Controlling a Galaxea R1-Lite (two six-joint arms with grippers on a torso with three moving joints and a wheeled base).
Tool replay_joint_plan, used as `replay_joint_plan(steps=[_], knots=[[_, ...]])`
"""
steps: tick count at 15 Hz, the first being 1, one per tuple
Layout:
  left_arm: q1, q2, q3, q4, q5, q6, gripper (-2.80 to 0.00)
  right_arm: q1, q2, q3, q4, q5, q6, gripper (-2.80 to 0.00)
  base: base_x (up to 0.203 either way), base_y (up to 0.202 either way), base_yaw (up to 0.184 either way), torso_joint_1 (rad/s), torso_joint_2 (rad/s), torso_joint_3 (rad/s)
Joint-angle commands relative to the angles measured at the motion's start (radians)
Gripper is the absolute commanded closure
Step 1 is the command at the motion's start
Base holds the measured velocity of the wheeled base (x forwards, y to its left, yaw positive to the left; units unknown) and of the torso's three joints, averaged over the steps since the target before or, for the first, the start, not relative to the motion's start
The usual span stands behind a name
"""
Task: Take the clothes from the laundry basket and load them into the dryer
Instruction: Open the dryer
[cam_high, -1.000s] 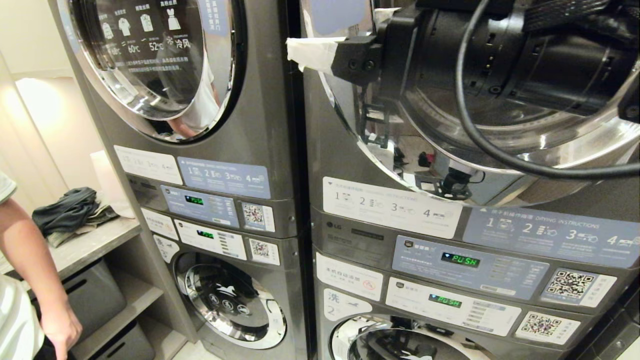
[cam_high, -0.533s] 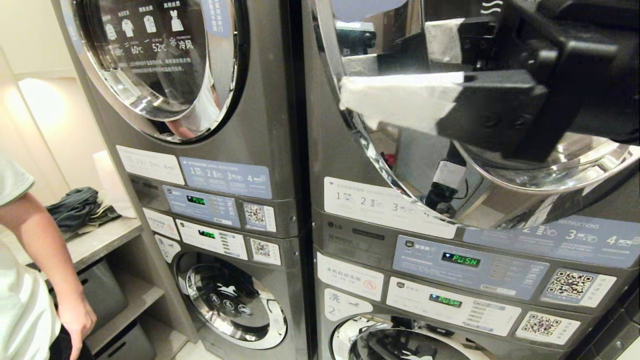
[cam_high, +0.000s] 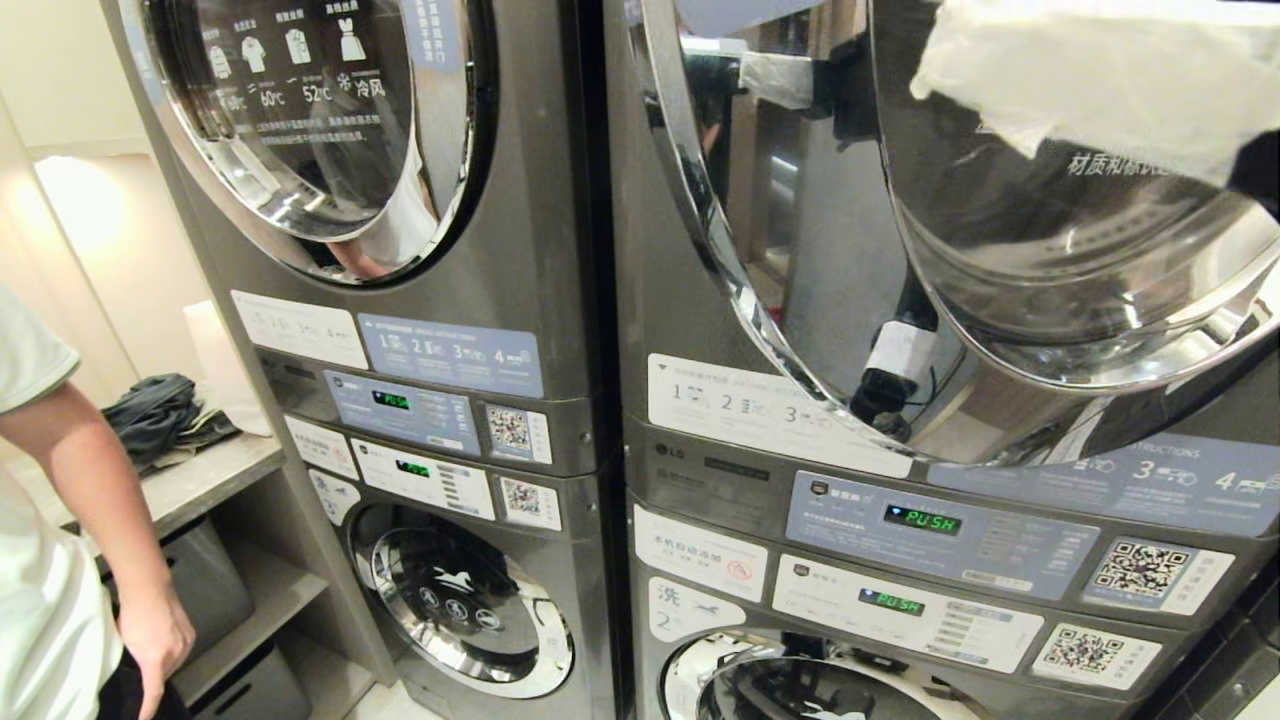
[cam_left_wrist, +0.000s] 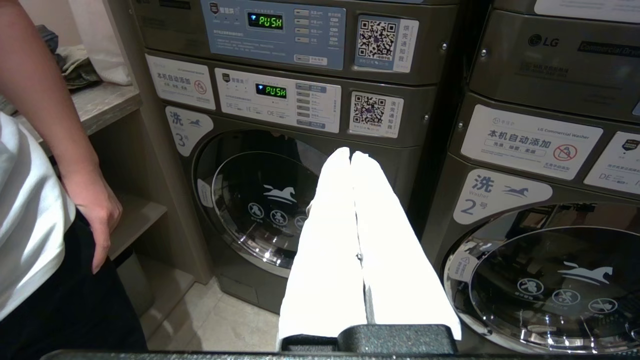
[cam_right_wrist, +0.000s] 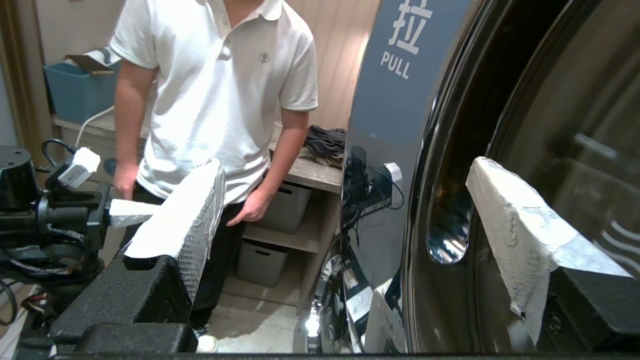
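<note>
The dryer is the upper right machine, with a chrome-rimmed round door (cam_high: 1010, 300). My right gripper (cam_right_wrist: 347, 167) is open wide at that door. One white-taped finger (cam_right_wrist: 185, 215) is on the room side and the other finger (cam_right_wrist: 520, 225) is against the dark glass. The door's edge with the PULL label (cam_right_wrist: 400, 50) stands between them, and nothing is held. In the head view only one taped finger (cam_high: 1090, 80) shows, at the top right. My left gripper (cam_left_wrist: 351, 152) hangs low before the lower washers, shut and empty. The laundry basket is out of view. Dark clothes (cam_high: 155, 415) lie on a side counter.
A person in a white shirt (cam_high: 50, 600) stands at the left by the counter (cam_high: 200, 480), hand (cam_high: 155, 640) hanging down. Grey storage bins (cam_high: 200, 590) sit on the shelves below. A second washer-dryer stack (cam_high: 400, 400) stands to the left of mine.
In the head view my right gripper has swung up and to the right across the dryer door, so only one taped finger remains at the top edge. The person's arm has shifted slightly.
</note>
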Motion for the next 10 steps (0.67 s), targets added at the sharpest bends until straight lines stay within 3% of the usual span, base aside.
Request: replay_joint_plan(steps=[1,10], knots=[[-0.001,0.0,0.0,0.0,0.0,0.0,0.0,0.0,-0.04,0.034,-0.008,-0.022,-0.002,-2.8,0.0,0.0,0.0,0.0,0.0,0.0],[-0.001,0.0,0.0,0.0,0.0,0.0,0.0,0.002,0.061,0.031,-0.071,-0.026,-0.005,-2.8,0.0,0.0,0.0,0.0,0.0,0.0]])
